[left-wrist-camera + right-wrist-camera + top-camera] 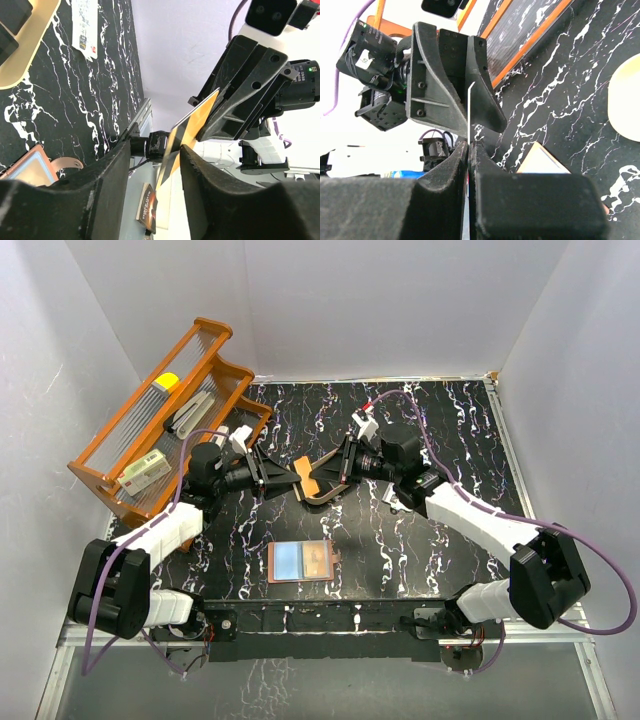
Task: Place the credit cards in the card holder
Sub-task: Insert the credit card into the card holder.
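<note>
Noted orange credit card (192, 125) clamped in tightly closed right gripper (470, 146), mid-air above table centre. Found left gripper (156, 150) straddling card's free end, fingers parted, not clamping it. Located card holder (300, 562) lying open on black marbled table (450, 420) near arm bases, well apart from card.

Table (440, 440) black with white veins; rack (200, 350) and card (192, 127) orange; card holder (300, 562) reddish-brown.
</note>
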Controlling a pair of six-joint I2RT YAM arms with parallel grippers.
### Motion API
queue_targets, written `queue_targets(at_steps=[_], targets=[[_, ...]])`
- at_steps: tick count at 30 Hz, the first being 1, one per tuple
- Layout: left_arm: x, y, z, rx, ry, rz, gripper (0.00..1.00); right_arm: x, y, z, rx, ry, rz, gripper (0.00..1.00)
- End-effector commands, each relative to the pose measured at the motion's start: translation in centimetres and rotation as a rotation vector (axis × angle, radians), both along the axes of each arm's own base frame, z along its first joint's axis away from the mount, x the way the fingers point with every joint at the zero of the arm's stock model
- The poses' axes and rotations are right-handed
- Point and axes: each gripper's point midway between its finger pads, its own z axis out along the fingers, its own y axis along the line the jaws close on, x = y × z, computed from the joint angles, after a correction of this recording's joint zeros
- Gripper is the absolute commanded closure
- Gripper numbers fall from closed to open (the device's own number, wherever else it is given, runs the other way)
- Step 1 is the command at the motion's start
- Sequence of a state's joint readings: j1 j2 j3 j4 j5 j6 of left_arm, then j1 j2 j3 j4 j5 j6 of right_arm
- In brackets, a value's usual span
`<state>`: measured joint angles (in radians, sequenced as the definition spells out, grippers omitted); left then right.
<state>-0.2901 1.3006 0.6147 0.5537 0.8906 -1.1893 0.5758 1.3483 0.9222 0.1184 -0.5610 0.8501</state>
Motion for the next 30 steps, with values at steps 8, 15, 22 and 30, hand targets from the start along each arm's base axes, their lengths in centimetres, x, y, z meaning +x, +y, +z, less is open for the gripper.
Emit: queue_targets(at_steps=[8,15,22,30], targets=[[-0.4,-0.2,1.4,-0.039,-0.046,-0.03,0.77,-1.6,0.7,2.6,0.133,-0.027,0.069,1.0],[-0.8,0.2,-0.8,0.042,-0.03,-0.03,0.88,-2.5,0.7,2.6,0.159,-0.014,0.102,0.94],[-1.0,0.1,-0.6,0.033,-0.036,-0.048,0.92,-3.0,0.5,2.4,0.162,-0.006,0.111,0.94],[-1.4,0.2,-0.7,0.037,-0.03,-0.064,0.92,-3.2,0.2,2.8,0.165,-0.02,0.098,0.97]])
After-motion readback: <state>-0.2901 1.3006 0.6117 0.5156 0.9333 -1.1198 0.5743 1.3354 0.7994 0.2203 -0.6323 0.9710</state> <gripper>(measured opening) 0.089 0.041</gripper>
